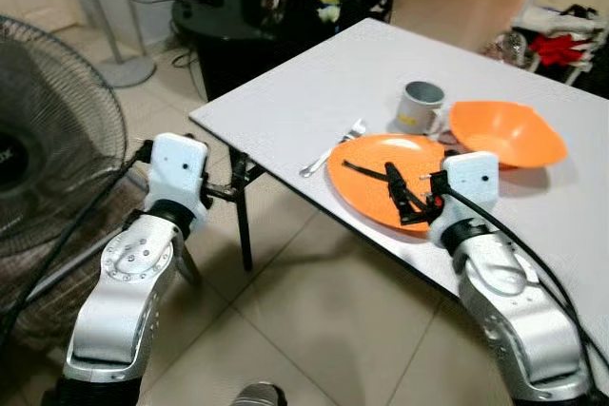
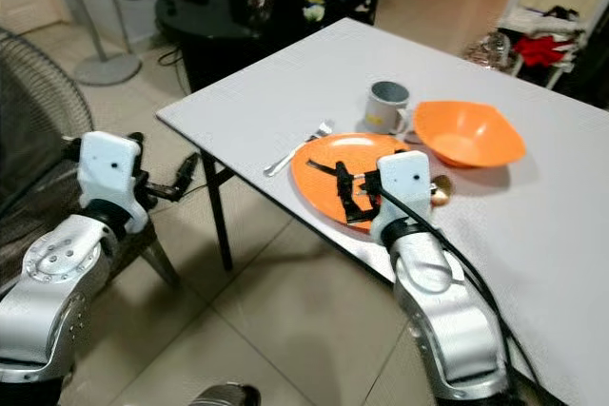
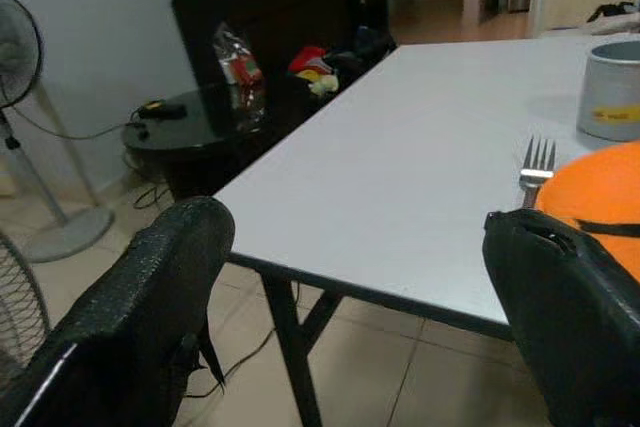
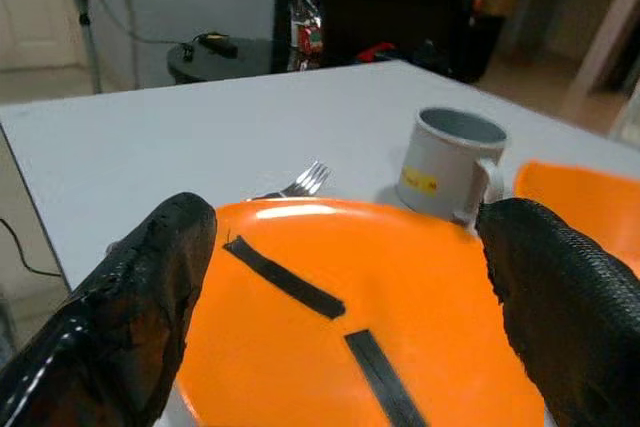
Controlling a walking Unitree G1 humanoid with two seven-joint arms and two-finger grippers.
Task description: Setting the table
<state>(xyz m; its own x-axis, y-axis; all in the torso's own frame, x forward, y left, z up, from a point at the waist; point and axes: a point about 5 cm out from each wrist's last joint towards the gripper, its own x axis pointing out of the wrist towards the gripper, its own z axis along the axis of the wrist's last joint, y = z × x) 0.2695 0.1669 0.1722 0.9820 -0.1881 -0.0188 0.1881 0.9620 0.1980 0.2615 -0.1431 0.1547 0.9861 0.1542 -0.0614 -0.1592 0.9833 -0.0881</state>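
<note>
Left eye view, far left: standing fan (image 1: pixel 43 149), cut off by the frame edge, beside the left arm. Left gripper (image 3: pixel 350 317) held off the near corner of the white table (image 1: pixel 314 73), above tiled floor; fingers (image 3: pixel 140 307) spread wide with nothing between them, tips mostly hidden behind the wrist housing in the head views. Behind, dark round side table (image 1: pixel 214 7) and black cabinet, clutter on top too dim to name.

On the table, moving right: fork (image 1: pixel 333 147) lying flat, tines just beside the rim of the orange plate (image 1: pixel 371 164), handle pointing toward the table's near edge. Plate near the front edge of the table, partly covered by the right gripper (image 1: pixel 404 192). Right gripper over the plate, fingers (image 4: pixel 140 297) parted wide, gripping nothing; clear of the plate's surface. Grey mug (image 1: pixel 419 106) upright behind the plate, yellow mark on its side unreadable. Orange bowl (image 1: pixel 504 132) right of the mug, close beside it. Small gold-coloured object (image 2: pixel 440 192) at the right wrist, half hidden, not identifiable. Far right: red and white clutter (image 1: pixel 561 40), cropped.
</note>
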